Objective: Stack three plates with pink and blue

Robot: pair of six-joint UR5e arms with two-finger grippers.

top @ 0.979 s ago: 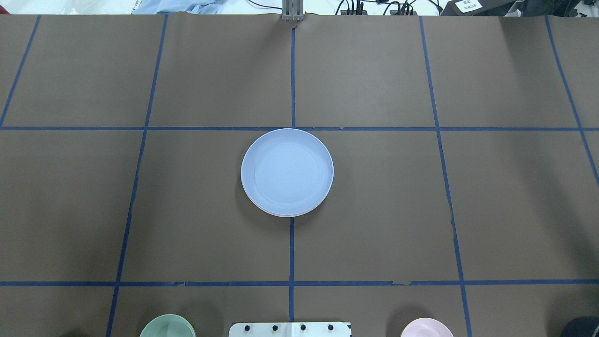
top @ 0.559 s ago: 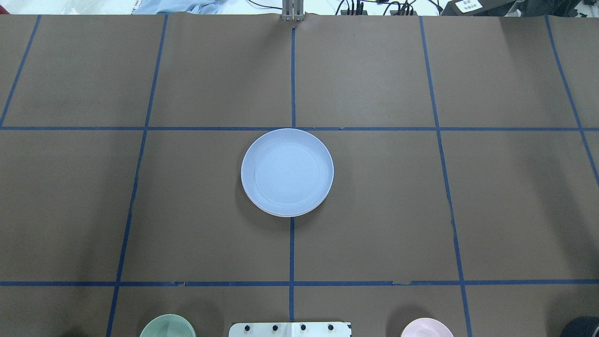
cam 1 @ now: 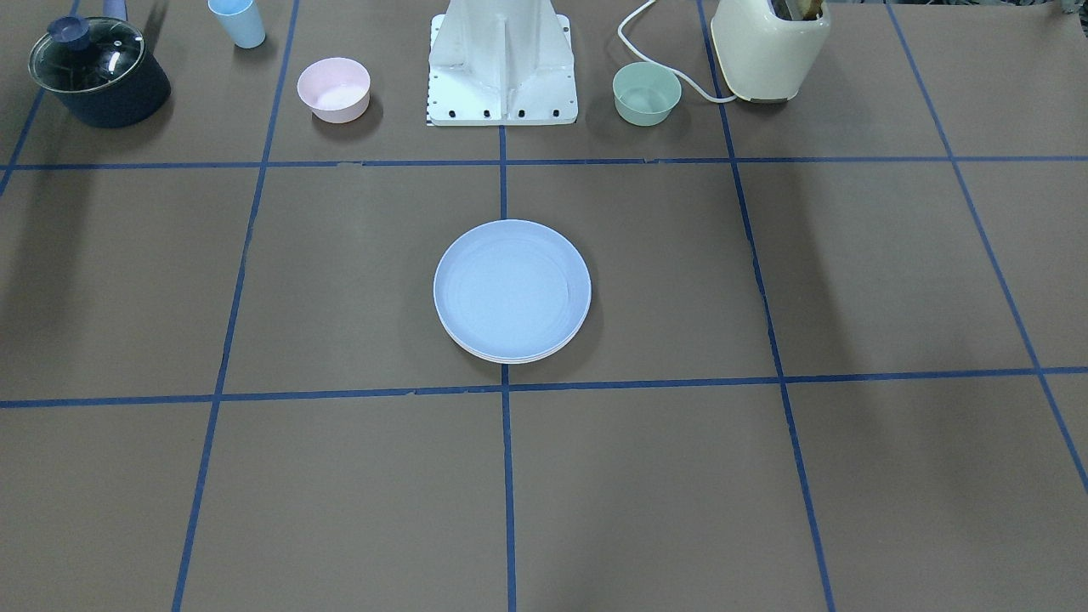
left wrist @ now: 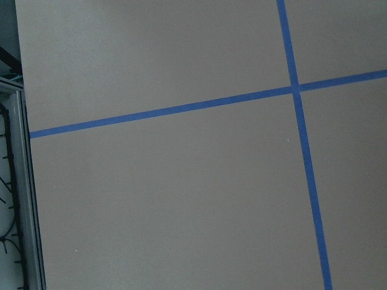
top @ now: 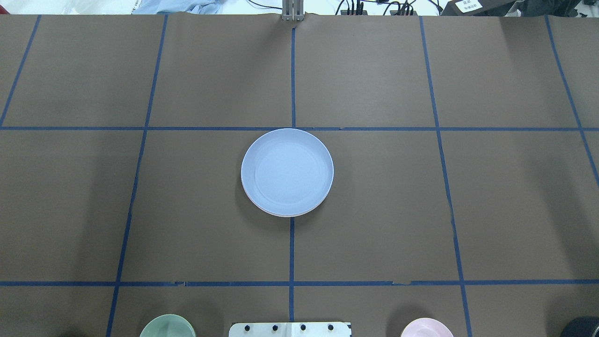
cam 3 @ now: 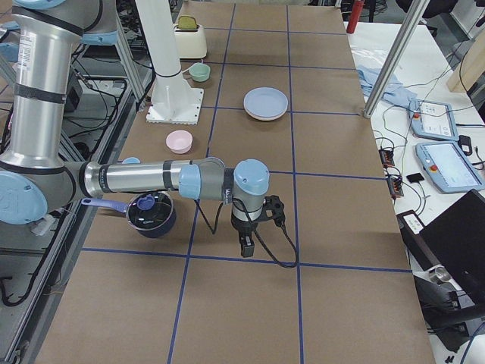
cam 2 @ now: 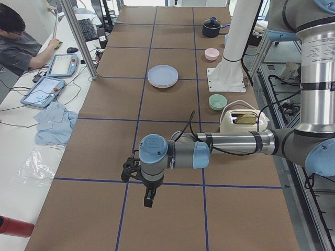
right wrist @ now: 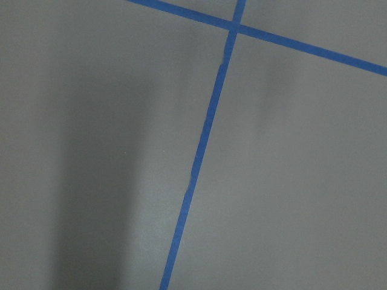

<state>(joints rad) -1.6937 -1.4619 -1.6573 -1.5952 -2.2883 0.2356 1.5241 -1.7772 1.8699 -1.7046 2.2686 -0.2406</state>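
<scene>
**Item 1, left gripper** point(cam 2: 149, 198). You find it only in the side view from the table's left end. It hangs fingers-down over the brown table point(cam 1: 255, 476), close to a crossing of blue tape lines and well apart from the white pedestal point(cam 1: 501, 64) on the robot's left. You cannot tell from that view how far its jaws are parted. Nothing shows between them or touching them. Its wrist camera gives you only bare table, tape and the table's edge with a metal rail and cables.

**Item 2, right gripper** point(cam 3: 246, 246). You see it only in the side view from the table's right end. It points down above a tape line, well apart from the pedestal on the robot's right. You cannot tell its opening either. You can make out no object in it, and its wrist camera shows only table and tape.

**Item 3, stack of plates** point(cam 1: 512, 291). It lies straight out from the pedestal towards your side, on the centre tape line. The light blue plate point(top: 287, 171) is on top and sits level. Thin pale rims of plates beneath it peep out at one edge, too thin for you to name their colours with certainty. The stack sits roughly between the two grippers, well apart from both and touched by neither.

**Item 4, other goods.**
- The pink bowl point(cam 1: 333, 88) stands just beside the pedestal on the robot's right.
- The blue cup point(cam 1: 237, 22) and the lidded dark pot point(cam 1: 98, 70) stand farther out on that side.
- The green bowl point(cam 1: 647, 93) stands just beside the pedestal on the robot's left.
- The cream toaster point(cam 1: 769, 47) stands beyond the green bowl.
</scene>
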